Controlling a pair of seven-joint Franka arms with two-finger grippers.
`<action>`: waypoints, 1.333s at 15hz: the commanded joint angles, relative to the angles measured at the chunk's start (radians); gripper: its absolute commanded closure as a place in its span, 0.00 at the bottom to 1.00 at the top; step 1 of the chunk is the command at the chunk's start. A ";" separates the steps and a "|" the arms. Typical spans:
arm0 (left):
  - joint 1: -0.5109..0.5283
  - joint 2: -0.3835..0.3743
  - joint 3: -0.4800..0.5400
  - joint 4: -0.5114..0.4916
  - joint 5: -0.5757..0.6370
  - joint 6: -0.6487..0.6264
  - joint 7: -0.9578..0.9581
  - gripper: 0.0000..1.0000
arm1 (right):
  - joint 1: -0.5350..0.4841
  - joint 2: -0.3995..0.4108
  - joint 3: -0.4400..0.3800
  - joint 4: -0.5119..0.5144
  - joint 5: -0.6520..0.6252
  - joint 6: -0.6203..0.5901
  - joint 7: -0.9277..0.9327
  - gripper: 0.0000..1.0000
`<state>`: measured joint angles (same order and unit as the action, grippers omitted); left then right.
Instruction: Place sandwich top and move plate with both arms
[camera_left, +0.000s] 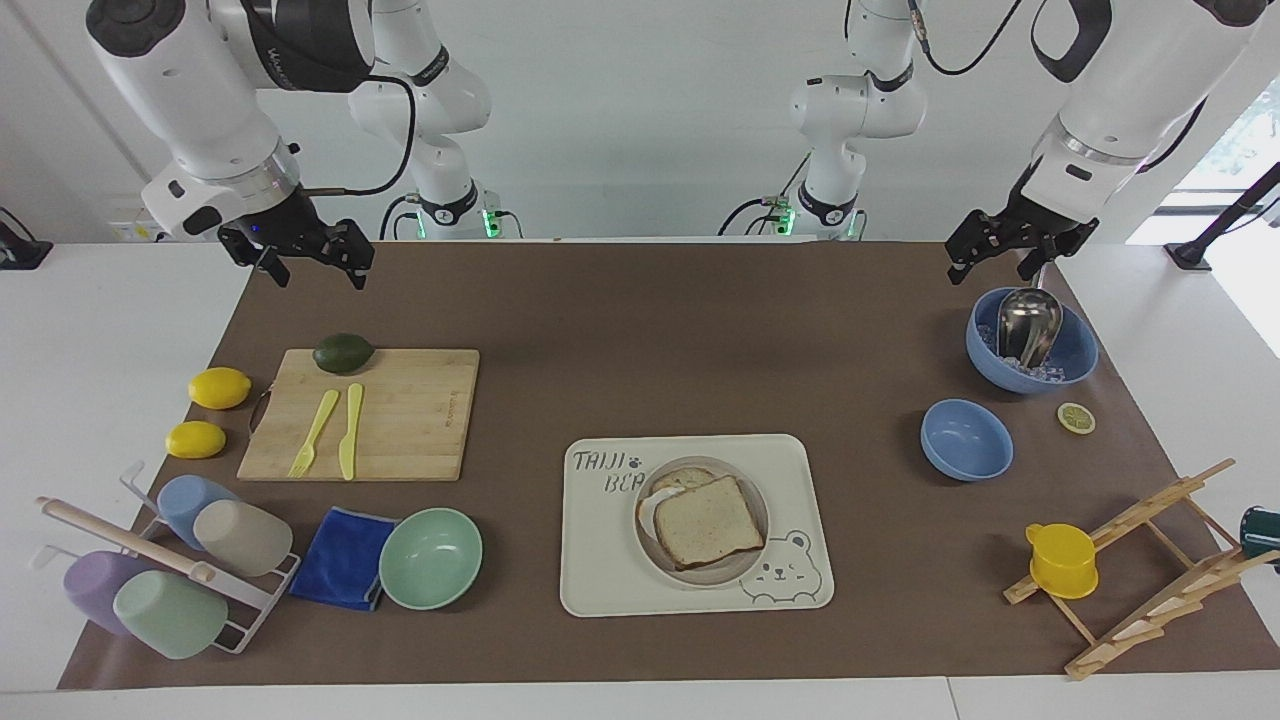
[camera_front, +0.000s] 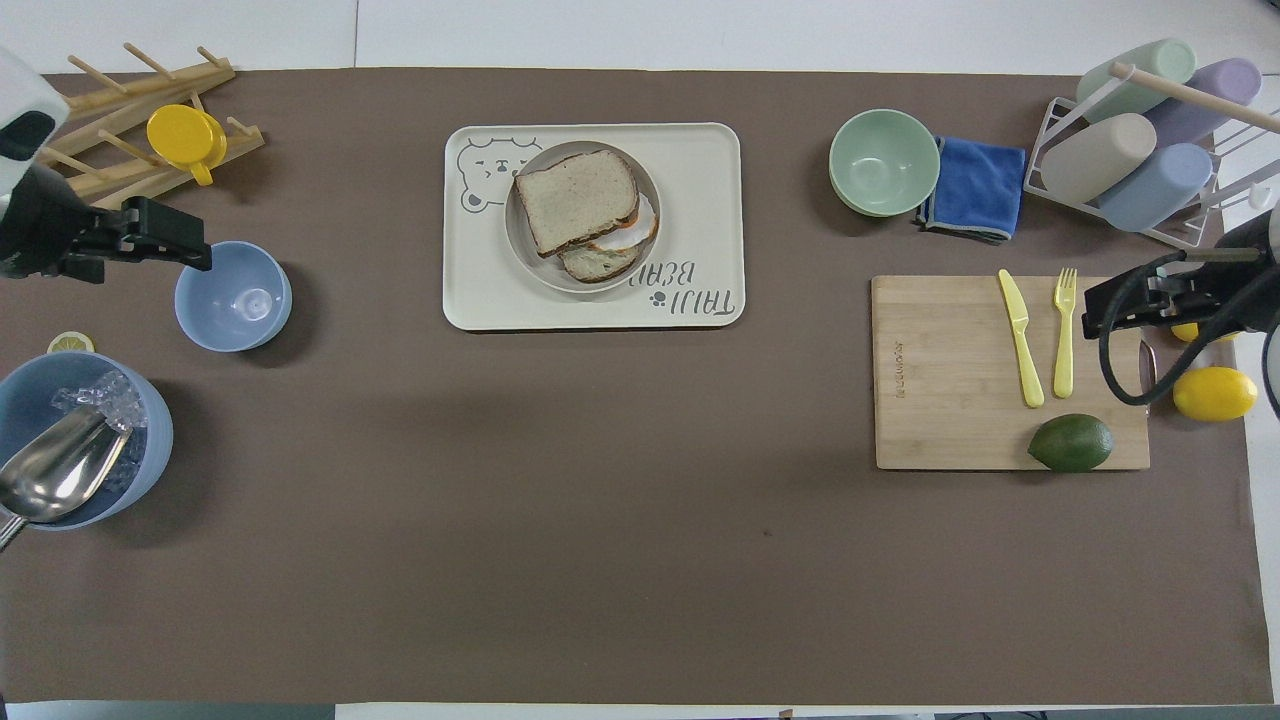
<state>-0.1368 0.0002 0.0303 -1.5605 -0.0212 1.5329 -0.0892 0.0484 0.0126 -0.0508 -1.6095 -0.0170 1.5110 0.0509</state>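
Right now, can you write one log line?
sandwich top: on plate | left gripper: raised near small blue bowl | right gripper: waiting by table edge

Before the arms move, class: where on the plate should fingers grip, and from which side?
Grip the plate by its low rim, one gripper coming in from each arm's end. Bread covers its middle, and it sits on the tray, so only the rim is exposed.

Sandwich top (camera_left: 708, 520) on plate (camera_left: 745, 564), plate on tray (camera_left: 600, 580).
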 joint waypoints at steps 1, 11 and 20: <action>0.020 -0.006 -0.056 -0.023 0.034 -0.014 -0.001 0.00 | -0.012 -0.011 0.008 -0.007 0.002 0.018 -0.008 0.00; 0.063 -0.034 -0.084 -0.051 0.020 0.006 -0.004 0.00 | -0.012 -0.016 0.011 -0.007 0.002 0.020 0.000 0.00; 0.065 -0.039 -0.084 -0.039 0.012 -0.016 0.020 0.00 | -0.010 -0.017 0.011 -0.007 0.000 0.020 0.001 0.00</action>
<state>-0.0859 -0.0419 -0.0431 -1.6076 -0.0102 1.5239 -0.0899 0.0477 0.0096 -0.0480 -1.6063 -0.0170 1.5110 0.0510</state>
